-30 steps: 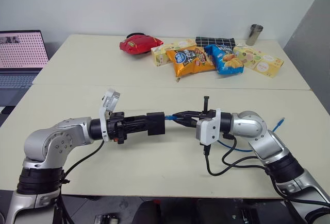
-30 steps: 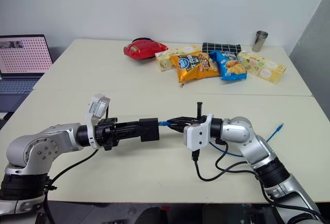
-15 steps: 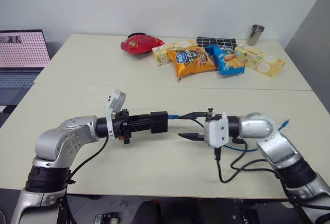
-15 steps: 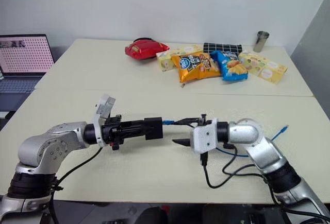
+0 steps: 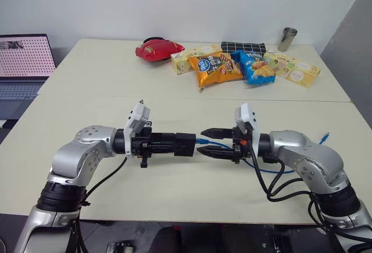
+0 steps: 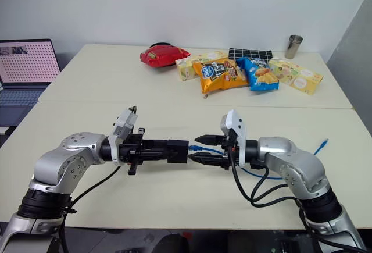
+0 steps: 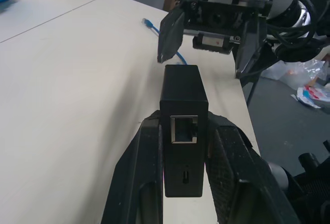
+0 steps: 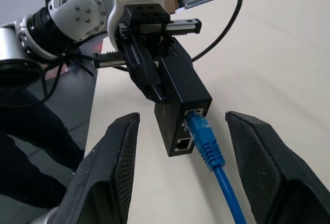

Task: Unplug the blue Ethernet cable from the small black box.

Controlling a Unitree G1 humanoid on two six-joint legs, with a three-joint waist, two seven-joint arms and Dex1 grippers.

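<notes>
Ethernet cable, blue (image 8: 209, 147), is still seated in the small black box (image 5: 185, 144), clamped by the left gripper (image 5: 174, 145). Its long axis runs toward 3 o'clock, between the parted fingers of the right gripper (image 5: 210, 142), the nearer one. No writing is readable.

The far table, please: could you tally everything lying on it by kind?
Snack bags: 3, red bag, orange bag, blue bag
Yellow boxes: 2, left box, right box
Checked pouch: 1
Metal cup: 1
Total: 7
</notes>
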